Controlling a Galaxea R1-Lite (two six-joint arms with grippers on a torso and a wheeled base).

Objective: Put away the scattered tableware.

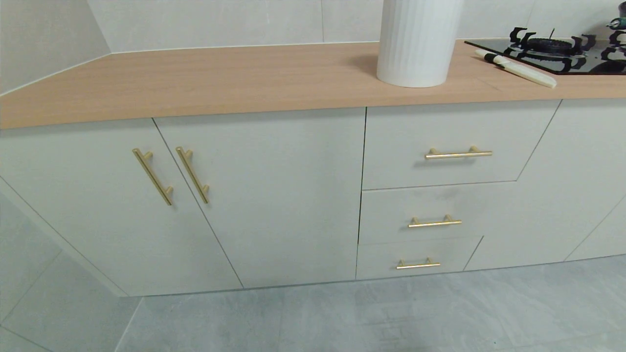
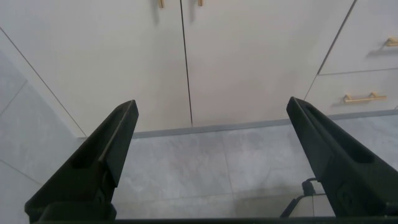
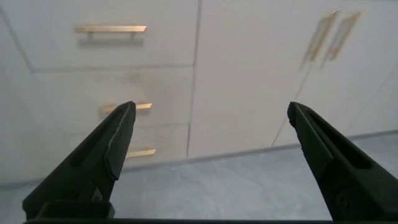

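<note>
A cream-coloured knife (image 1: 516,69) with a dark band lies on the wooden counter (image 1: 220,78) at the right, its tip resting on the edge of the black hob (image 1: 552,54). Three closed drawers with gold handles sit below it, the top drawer (image 1: 455,142) the largest. My left gripper (image 2: 211,107) hangs open low over the floor, facing the double cabinet doors (image 2: 186,62), and holds nothing. My right gripper (image 3: 211,109) is also open and bare, facing the drawer stack (image 3: 118,68) from a short distance.
A tall white ribbed container (image 1: 418,41) stands on the counter left of the knife. Two closed cabinet doors with slanted gold handles (image 1: 171,176) fill the left half of the unit. Grey tiled floor (image 1: 342,318) stretches in front.
</note>
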